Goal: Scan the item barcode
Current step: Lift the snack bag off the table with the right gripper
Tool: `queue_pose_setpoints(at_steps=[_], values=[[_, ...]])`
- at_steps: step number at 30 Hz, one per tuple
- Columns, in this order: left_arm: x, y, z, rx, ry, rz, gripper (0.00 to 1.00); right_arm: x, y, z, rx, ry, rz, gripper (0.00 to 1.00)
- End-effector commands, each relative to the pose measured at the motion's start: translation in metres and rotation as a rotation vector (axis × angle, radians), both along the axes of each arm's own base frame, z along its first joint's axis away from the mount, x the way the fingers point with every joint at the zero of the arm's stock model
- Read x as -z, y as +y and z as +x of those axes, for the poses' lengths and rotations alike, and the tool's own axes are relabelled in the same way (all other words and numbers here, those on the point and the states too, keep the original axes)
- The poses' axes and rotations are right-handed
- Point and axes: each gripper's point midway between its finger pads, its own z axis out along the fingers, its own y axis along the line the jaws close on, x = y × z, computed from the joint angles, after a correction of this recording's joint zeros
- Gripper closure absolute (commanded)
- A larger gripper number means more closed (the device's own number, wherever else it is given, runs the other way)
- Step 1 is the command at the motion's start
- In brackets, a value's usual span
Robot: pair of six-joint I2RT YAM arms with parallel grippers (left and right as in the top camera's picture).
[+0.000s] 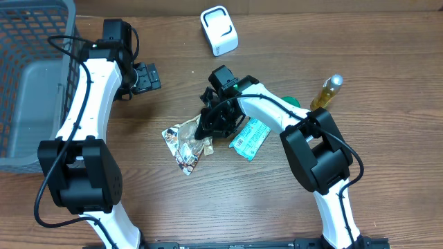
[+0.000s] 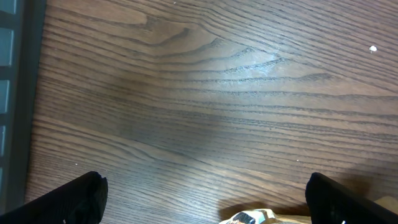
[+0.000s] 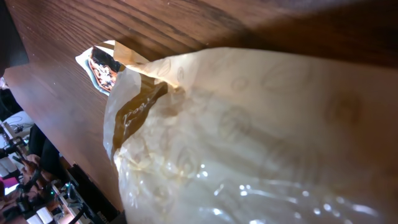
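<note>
Brown wood grain runs across the table point(image 1: 228, 207), and near its middle lies the crinkled cream-and-brown plastic snack packet point(image 1: 181, 144), its printed end flat on the wood. The right end effector point(image 1: 213, 124) is down on the packet's other end, next to the flat teal foil packet point(image 1: 250, 137), which lies just to that side. In the right wrist view the translucent film bulges up against the lens and hides the fingers. The packet is bunched and raised at that end, and the end effector is part open around the snack packet there.

The left end effector point(image 1: 144, 77) hangs over bare wood toward the far left of the table, well apart from the snack packet. It is spread wide and holds nothing. In the left wrist view its two black fingertips point(image 2: 84, 199) sit at opposite bottom corners of the frame, with a pale scrap of wrapper at the lower edge between them.

The white, rounded plastic barcode scanner point(image 1: 219, 30) stands at the far edge of the table, beyond the snack packet and apart from both arms. A grey plastic mesh basket point(image 1: 34, 34) fills the left side. An amber-yellow bottle with a silver cap point(image 1: 325, 93) stands on the right, and a small green object point(image 1: 292, 102) beside it is half hidden by the right arm.
</note>
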Motion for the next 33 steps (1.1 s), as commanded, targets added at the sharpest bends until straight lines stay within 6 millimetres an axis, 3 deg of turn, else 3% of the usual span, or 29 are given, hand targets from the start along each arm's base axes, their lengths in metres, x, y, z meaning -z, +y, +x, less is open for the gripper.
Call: queue_pose_setpoints(at_steps=[1, 17, 20, 33], values=[[-0.0034, 0.0013, 0.0043, 0.006, -0.013, 0.014, 0.01, 0.0129, -0.0082, 0.0001, 0.003, 0.0, -0.045, 0.75], [-0.0034, 0.0013, 0.0043, 0.006, -0.013, 0.014, 0.0, 0.013, -0.0086, -0.0005, 0.003, 0.002, -0.047, 0.84], [-0.0034, 0.0013, 0.0043, 0.006, -0.013, 0.014, 0.0, 0.0129, -0.0086, -0.0006, 0.003, 0.003, -0.047, 0.96], [-0.0034, 0.0013, 0.0043, 0.006, -0.013, 0.014, 0.0, 0.0125, -0.0081, -0.0009, 0.002, 0.005, -0.043, 0.96]])
